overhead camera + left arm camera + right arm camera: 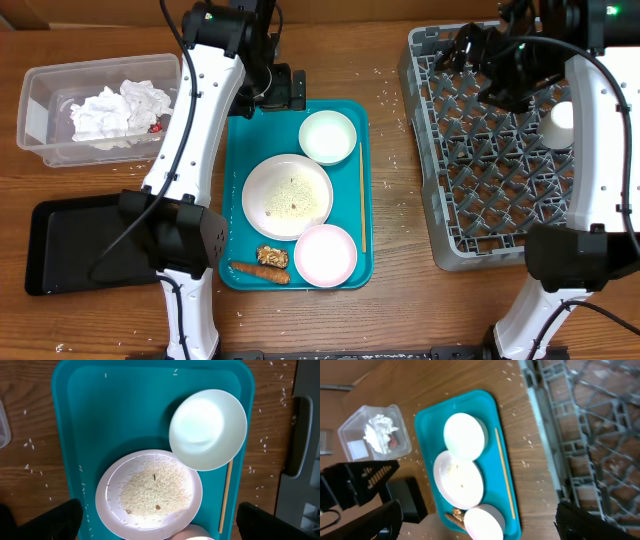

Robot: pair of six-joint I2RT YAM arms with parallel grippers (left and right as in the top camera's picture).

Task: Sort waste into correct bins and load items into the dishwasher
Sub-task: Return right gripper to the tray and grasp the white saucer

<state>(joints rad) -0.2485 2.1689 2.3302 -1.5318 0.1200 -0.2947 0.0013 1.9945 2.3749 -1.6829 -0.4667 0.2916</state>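
We see the left gripper (159, 510) spread wide, its dark fingers (60, 520) at the lower corners of its wrist view. Nothing is between them and they touch nothing. It hangs over the far end of the teal tray (366, 240), above the plate (112, 510) of loose rice (155, 491) and the bowl (208, 429) by the tray's far right corner.

The right gripper (477, 510) is likewise released and empty, over the far left part of the grey dish rack (450, 200). The cup (558, 122) sits in the rack near its right edge.

A second bowl (325, 255) is at the tray's near right corner, with the carrot piece (260, 270) and brown chunk (272, 255) to its left. Tissue (115, 110) and the wrapper (155, 128) lie in the clear tub (40, 90) at the desk's far left corner. The black tray (70, 250) lies by the desk's left edge.
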